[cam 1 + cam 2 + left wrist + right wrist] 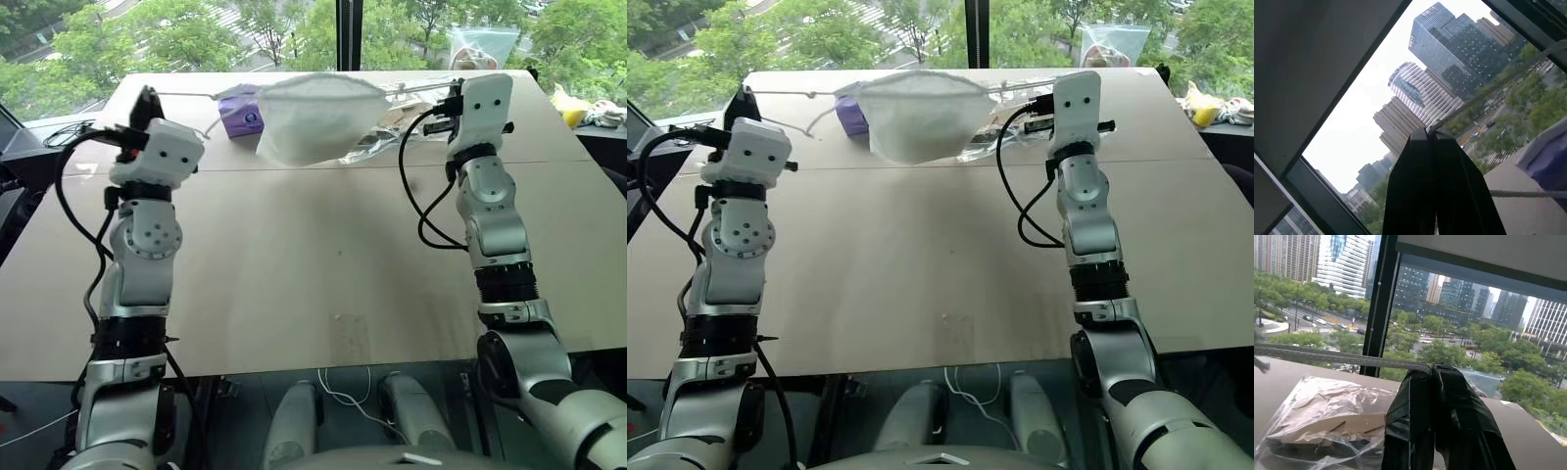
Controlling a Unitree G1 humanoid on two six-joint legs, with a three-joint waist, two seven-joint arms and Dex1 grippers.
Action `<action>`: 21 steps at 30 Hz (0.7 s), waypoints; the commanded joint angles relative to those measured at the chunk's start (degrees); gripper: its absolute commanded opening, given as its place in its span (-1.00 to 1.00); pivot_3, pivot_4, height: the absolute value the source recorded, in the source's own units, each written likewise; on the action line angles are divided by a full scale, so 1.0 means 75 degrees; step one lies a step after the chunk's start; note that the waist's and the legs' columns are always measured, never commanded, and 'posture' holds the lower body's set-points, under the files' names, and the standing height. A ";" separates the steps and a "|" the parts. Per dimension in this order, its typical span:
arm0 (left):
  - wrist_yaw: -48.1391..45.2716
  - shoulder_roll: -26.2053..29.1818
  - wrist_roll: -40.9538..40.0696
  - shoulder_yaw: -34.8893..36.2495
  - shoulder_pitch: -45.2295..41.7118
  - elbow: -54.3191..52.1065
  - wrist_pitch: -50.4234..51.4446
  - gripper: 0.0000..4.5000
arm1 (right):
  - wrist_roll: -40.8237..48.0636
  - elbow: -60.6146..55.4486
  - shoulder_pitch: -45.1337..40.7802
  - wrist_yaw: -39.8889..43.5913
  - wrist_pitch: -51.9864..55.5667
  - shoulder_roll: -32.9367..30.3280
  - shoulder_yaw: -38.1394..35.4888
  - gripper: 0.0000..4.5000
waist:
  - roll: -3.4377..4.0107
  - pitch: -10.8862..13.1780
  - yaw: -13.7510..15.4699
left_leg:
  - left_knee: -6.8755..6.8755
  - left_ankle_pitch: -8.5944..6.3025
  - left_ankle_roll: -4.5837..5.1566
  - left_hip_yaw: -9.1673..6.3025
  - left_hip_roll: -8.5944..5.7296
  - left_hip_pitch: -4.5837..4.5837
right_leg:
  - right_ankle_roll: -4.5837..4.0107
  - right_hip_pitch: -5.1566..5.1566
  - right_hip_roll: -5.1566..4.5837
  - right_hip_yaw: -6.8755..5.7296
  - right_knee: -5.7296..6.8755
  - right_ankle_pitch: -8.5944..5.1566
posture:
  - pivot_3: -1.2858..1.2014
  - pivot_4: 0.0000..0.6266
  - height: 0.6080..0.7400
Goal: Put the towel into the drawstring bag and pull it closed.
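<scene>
I'm at the closing step: the drawstring bag (pixel 315 116) hangs above the counter (pixel 323 255), strung between my arms. The left gripper (pixel 1432 134) and right gripper (pixel 1431 368) each have fingers pinched tight on a white cord (pixel 1337 357). The towel, I judge, is inside that bulging, thin white fabric. Next, pull the cords further apart. A purple tissue pack (pixel 238 111) and a crinkly clear plastic bag (pixel 1327 416) lie behind.

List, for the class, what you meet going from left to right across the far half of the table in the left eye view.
Left gripper → purple tissue pack → white drawstring bag, hanging between the two cords → right gripper → yellow thing off the table's right corner.
</scene>
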 commanded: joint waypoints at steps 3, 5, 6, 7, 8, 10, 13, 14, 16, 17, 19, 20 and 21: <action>0.0365 0.0334 -0.0012 0.0409 -0.0054 0.0616 0.0180 -0.98 | 0.0093 -0.0072 -0.0042 -0.0382 -0.0037 -0.0070 -0.0358 -1.00 | 0.0000 0.0000 -0.0035 | 0.0000 0.0000 0.0000 -0.0001 0.0000 0.0000 | 0.0000 -0.0002 0.0000 0.0000 0.0005 0.0000 | 0.03 -0.52 1.00; 0.0437 0.0262 -0.0225 0.0590 -0.0023 0.0856 0.0444 -0.98 | 0.0192 -0.0042 -0.0023 -0.0496 0.0080 -0.0032 -0.0465 -1.00 | 0.0000 0.0000 -0.0038 | 0.0000 0.0000 0.0000 -0.0002 0.0000 0.0000 | 0.0000 -0.0003 0.0001 0.0000 0.0007 0.0000 | 0.03 -0.52 1.00; 0.0465 0.0225 -0.0324 0.0664 -0.0011 0.0921 0.0542 -0.98 | 0.0232 -0.0046 -0.0016 -0.0537 0.0125 -0.0021 -0.0499 -1.00 | 0.0000 0.0000 -0.0045 | 0.0001 0.0000 0.0000 -0.0001 0.0000 0.0000 | 0.0000 -0.0003 0.0000 0.0000 0.0008 0.0000 | 0.03 -0.52 1.00; 0.0529 0.0164 -0.0446 0.0776 0.0001 0.0979 0.0668 -0.98 | 0.0270 -0.0044 -0.0009 -0.0598 0.0170 -0.0009 -0.0542 -1.00 | 0.0000 0.0000 -0.0047 | 0.0001 0.0000 0.0000 -0.0002 0.0001 0.0000 | 0.0000 -0.0003 0.0001 0.0000 0.0008 0.0000 | 0.03 -0.52 1.00; 0.0629 0.0082 -0.0609 0.0959 0.0017 0.1065 0.0841 -0.98 | 0.0319 -0.0030 -0.0001 -0.0713 0.0253 0.0013 -0.0629 -1.00 | 0.0000 0.0000 -0.0047 | 0.0001 0.0000 0.0000 -0.0001 0.0001 0.0000 | 0.0000 -0.0003 0.0000 0.0000 0.0008 0.0000 | 0.03 -0.52 1.00; 0.0869 -0.0060 -0.0895 0.1340 0.0062 0.1210 0.1200 -0.98 | 0.0452 -0.0009 0.0025 -0.1052 0.0461 0.0084 -0.0883 -1.00 | 0.0000 0.0000 -0.0046 | 0.0002 0.0000 0.0000 -0.0003 0.0001 0.0000 | 0.0000 -0.0003 0.0000 -0.0001 0.0008 0.0000 | 0.03 -0.52 1.00; 0.1169 -0.0143 -0.1130 0.1680 0.0130 0.1299 0.1525 -0.98 | 0.0705 0.0009 0.0058 -0.1636 0.0751 0.0193 -0.1301 -1.00 | -0.0002 -0.0001 -0.0040 | 0.0002 0.0000 0.0000 -0.0004 0.0001 -0.0001 | -0.0001 -0.0003 0.0000 -0.0001 0.0009 0.0001 | 0.03 -0.52 1.00; 0.1304 -0.0150 -0.1162 0.1773 0.0151 0.1319 0.1649 -0.98 | 0.0852 0.0030 0.0060 -0.1851 0.0859 0.0248 -0.1498 -1.00 | -0.0003 -0.0002 -0.0038 | 0.0001 0.0000 0.0000 -0.0005 0.0001 -0.0001 | -0.0001 -0.0003 -0.0001 -0.0001 0.0009 0.0001 | 0.03 -0.52 1.00; 0.1754 -0.0134 -0.1131 0.1975 0.0187 0.1380 0.2033 -0.98 | 0.1299 0.0107 0.0045 -0.2392 0.1083 0.0410 -0.2034 -1.00 | -0.0004 -0.0002 -0.0035 | 0.0002 0.0000 0.0000 -0.0004 0.0000 -0.0002 | -0.0001 -0.0003 -0.0002 -0.0001 0.0009 0.0001 | 0.03 -0.52 1.00; 0.2000 -0.0115 -0.1090 0.2047 0.0189 0.1406 0.2220 -0.98 | 0.1622 0.0162 0.0016 -0.2635 0.1197 0.0515 -0.2331 -1.00 | -0.0004 -0.0002 -0.0036 | 0.0002 0.0000 0.0000 -0.0005 0.0000 -0.0001 | -0.0001 -0.0002 -0.0002 -0.0001 0.0010 0.0001 | 0.03 -0.52 1.00; 0.2357 -0.0086 -0.1067 0.2123 0.0163 0.1441 0.2446 -0.98 | 0.2140 0.0230 -0.0036 -0.2984 0.1339 0.0685 -0.2747 -1.00 | -0.0004 -0.0002 -0.0043 | 0.0002 0.0000 0.0000 -0.0006 0.0001 0.0000 | -0.0001 -0.0002 -0.0001 -0.0001 0.0012 0.0001 | 0.03 -0.52 1.00; 0.2544 -0.0072 -0.1042 0.2145 0.0143 0.1455 0.2540 -0.98 | 0.2313 0.0242 -0.0049 -0.3147 0.1380 0.0734 -0.2886 -1.00 | -0.0004 -0.0002 -0.0047 | 0.0002 0.0000 0.0000 -0.0006 0.0001 0.0000 | -0.0002 -0.0002 -0.0002 -0.0001 0.0012 0.0001 | 0.03 -0.52 1.00; 0.2742 -0.0086 -0.1070 0.2205 0.0103 0.1480 0.2625 -0.98 | 0.2448 0.0241 -0.0052 -0.3299 0.1407 0.0766 -0.2981 -1.00 | -0.0004 -0.0002 -0.0048 | 0.0002 0.0000 0.0000 -0.0006 0.0002 0.0000 | -0.0002 -0.0003 -0.0001 -0.0001 0.0013 0.0002 | 0.03 -0.52 1.00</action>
